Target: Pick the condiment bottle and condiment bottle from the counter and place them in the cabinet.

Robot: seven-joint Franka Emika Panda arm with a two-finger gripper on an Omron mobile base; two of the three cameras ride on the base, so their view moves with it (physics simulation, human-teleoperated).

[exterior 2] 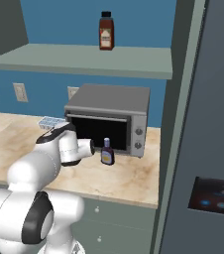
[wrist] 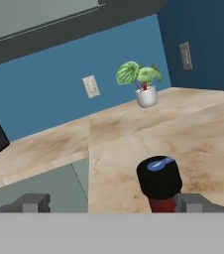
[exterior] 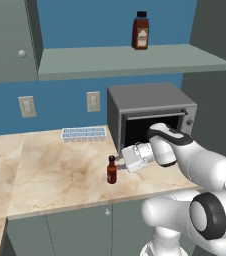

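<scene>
A small red-brown condiment bottle (exterior: 112,170) with a black cap stands on the marble counter (exterior: 55,170) in front of the toaster oven. My gripper (exterior: 118,162) is right beside its neck, on the oven side. In the hand view the bottle's cap (wrist: 158,177) sits between my open fingertips (wrist: 192,202), closer to the right one, with the gripper (wrist: 113,203) not touching it. From the right base a different, dark bottle (exterior 2: 107,152) shows just past my hand. Another, larger condiment bottle (exterior: 140,31) stands upright on the open cabinet shelf (exterior: 135,61) above.
A grey toaster oven (exterior: 150,115) stands close behind my hand. An ice tray (exterior: 83,133) lies by the wall. A potted plant (wrist: 142,85) stands on the far counter. A tall grey fridge panel (exterior 2: 208,149) bounds the right side.
</scene>
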